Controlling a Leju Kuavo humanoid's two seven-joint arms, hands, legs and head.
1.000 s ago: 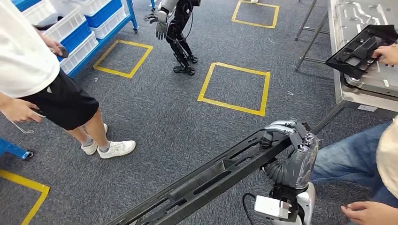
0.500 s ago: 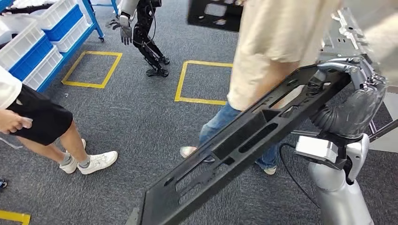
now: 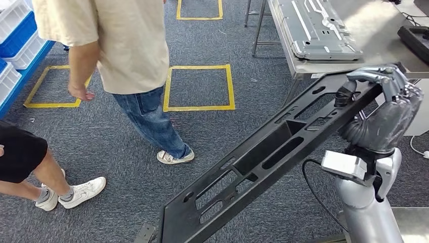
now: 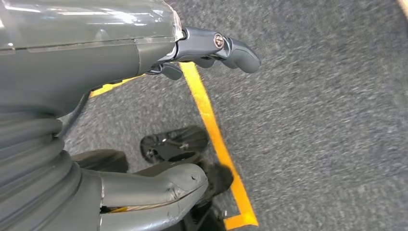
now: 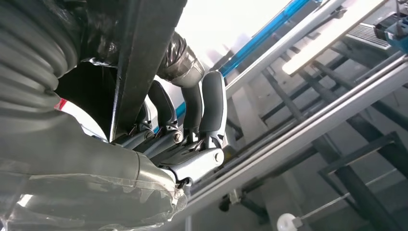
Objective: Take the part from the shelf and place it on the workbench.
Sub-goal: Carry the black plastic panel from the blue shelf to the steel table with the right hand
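Note:
My right hand [image 3: 385, 98] grips the upper end of a long black plastic part [image 3: 263, 157], which slants down toward the lower left of the head view. In the right wrist view my fingers [image 5: 202, 108] curl around the part's dark edge [image 5: 144, 53]. The steel workbench [image 3: 379, 30] stands at the upper right, just beyond the held end of the part. My left hand [image 4: 144, 96] hangs over the grey carpet with its fingers apart and nothing in it.
A grey metal panel [image 3: 318, 28] lies on the workbench, with a black object [image 3: 416, 41] at its right edge. A person in a beige shirt and jeans [image 3: 131, 55] stands on the left. Another person's legs [image 3: 55, 187] and blue shelving [image 3: 15, 48] are further left.
The whole view has turned toward the workbench, which is now nearer at the upper right. The person in beige has crossed to the left. My right hand still holds the part.

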